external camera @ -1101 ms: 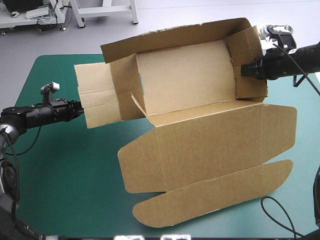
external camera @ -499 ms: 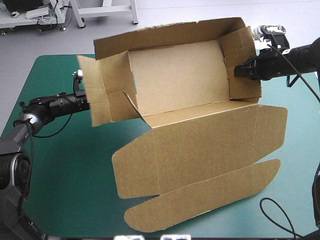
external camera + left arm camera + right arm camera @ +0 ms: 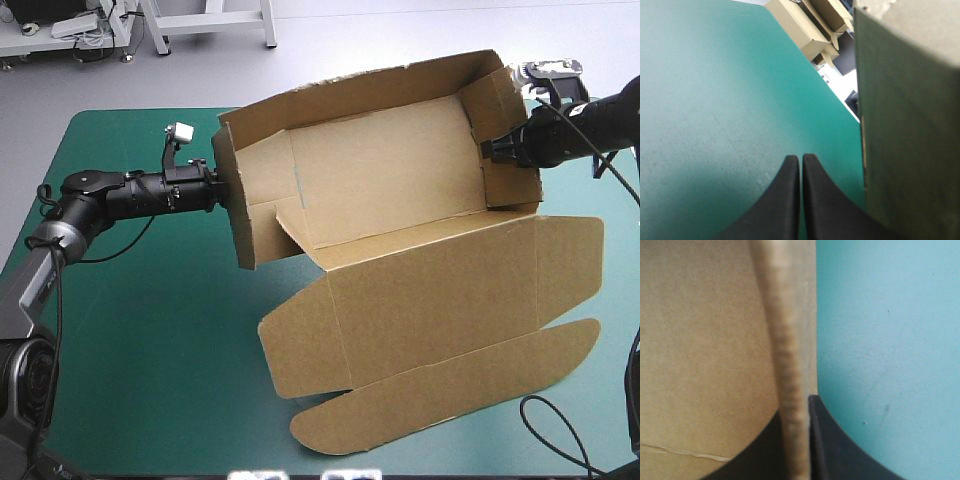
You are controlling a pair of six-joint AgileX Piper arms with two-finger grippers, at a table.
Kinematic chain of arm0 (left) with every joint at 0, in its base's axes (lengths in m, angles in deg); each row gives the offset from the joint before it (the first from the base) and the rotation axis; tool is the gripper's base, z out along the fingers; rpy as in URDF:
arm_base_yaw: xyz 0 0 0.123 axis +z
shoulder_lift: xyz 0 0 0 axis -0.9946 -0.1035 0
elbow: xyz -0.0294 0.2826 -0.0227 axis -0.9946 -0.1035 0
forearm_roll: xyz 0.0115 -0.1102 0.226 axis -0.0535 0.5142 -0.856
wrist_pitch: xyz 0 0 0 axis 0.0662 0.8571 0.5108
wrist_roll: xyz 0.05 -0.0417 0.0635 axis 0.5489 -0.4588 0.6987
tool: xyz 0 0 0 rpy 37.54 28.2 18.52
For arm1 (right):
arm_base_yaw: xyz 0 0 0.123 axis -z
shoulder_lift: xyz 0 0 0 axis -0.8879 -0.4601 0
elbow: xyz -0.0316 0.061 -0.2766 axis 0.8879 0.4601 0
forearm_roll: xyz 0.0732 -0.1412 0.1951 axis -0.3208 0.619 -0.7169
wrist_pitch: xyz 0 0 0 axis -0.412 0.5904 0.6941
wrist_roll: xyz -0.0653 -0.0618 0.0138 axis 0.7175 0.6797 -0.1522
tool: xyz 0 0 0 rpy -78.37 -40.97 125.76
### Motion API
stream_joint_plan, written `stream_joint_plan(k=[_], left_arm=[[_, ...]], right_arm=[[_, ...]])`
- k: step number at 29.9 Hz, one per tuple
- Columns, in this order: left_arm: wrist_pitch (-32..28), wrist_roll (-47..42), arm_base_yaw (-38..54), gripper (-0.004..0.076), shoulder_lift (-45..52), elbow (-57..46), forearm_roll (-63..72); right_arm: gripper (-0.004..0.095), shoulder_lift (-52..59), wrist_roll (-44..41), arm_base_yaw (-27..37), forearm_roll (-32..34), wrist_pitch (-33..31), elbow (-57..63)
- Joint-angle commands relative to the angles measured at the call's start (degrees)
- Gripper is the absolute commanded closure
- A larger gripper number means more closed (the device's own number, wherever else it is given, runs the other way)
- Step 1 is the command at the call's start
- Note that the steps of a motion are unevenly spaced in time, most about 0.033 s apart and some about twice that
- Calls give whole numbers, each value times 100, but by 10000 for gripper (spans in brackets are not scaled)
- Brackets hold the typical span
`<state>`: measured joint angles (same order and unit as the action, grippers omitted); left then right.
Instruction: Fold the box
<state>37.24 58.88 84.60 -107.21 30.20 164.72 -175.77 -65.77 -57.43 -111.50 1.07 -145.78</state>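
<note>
Since earlier, the left tool (image 3: 216, 188) has advanced against the box (image 3: 400, 190), which sits mid-surface (image 3: 150, 340), walls raised. Left wrist view alone shows that tool pressed together, empty, beside the end wall. Right wrist view: right tool (image 3: 798, 409) clamps the opposite wall's edge.

The box (image 3: 400, 200) is a cut sheet of brown board, half formed into an open tray with its long far wall and both end walls raised. The lid spreads flat toward 6 o'clock, side flaps out, its rounded tuck flap outermost. It covers the surface's (image 3: 150, 330) middle and 3 o'clock side.
</note>
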Motion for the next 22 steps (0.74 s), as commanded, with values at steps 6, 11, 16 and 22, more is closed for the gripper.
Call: stream_joint_plan(k=[6,11,16,22], left_arm=[[682,-230,-330,716,762,204,307],[682,-365,-394,716,850,238,307],[682,-402,-611,716,850,238,420],[682,-402,-924,716,850,343,581]], right_arm=[[926,266,-97,2,-179,136,-164],[926,266,-131,2,-179,147,-164],[924,266,-131,2,-248,147,-164],[924,266,-194,2,-139,147,-164]])
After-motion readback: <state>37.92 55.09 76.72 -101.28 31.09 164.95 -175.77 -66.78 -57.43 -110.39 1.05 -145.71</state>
